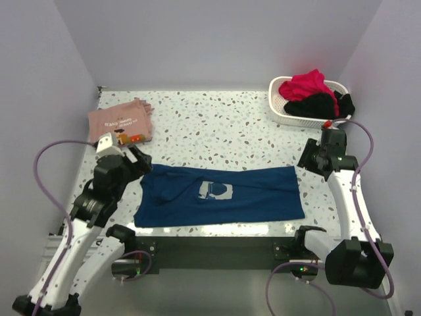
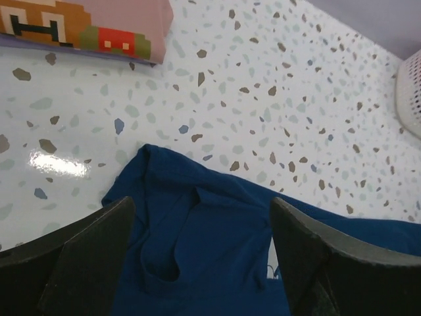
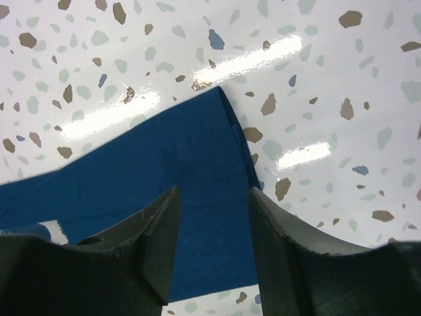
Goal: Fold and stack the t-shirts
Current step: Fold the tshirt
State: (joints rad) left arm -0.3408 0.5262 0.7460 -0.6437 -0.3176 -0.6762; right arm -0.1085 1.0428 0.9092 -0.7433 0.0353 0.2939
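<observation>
**Lying lengthwise across the worktop [image 1: 217,125]**

Stretching a blue t-shirt [image 1: 220,194] left to right near the front edge, collar pointing left; folded pink t-shirt [image 1: 122,122] far left. Hovering with left fingers [image 2: 85,257] and right fingers [image 3: 151,237] spread, gripping nothing.

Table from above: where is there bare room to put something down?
The speckled stretch between the folded pink t-shirt and the white basket, beyond the dark blue t-shirt, is bare. The near strip is crowded: that t-shirt fills it.
</observation>
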